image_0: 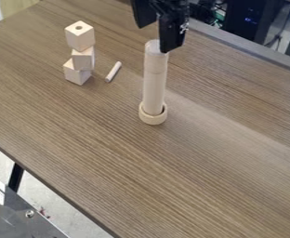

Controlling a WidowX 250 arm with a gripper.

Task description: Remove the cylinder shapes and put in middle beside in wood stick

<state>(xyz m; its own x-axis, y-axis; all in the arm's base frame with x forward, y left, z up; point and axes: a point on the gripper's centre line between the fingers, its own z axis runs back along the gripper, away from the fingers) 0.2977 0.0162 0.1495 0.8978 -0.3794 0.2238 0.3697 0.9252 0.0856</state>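
Well, three pale cubes [80, 52] make one crooked stack, one short stick [113, 72] lies just beside it, and one wooden ring [154, 114] sits on the table [141, 176]. One tall, pale cylinder column [154, 86] stands upright in that ring, smooth, with faint lines across its upper part. The gripper [155, 39] is at its top, fingers parted; whether they touch the column, I can't tell.
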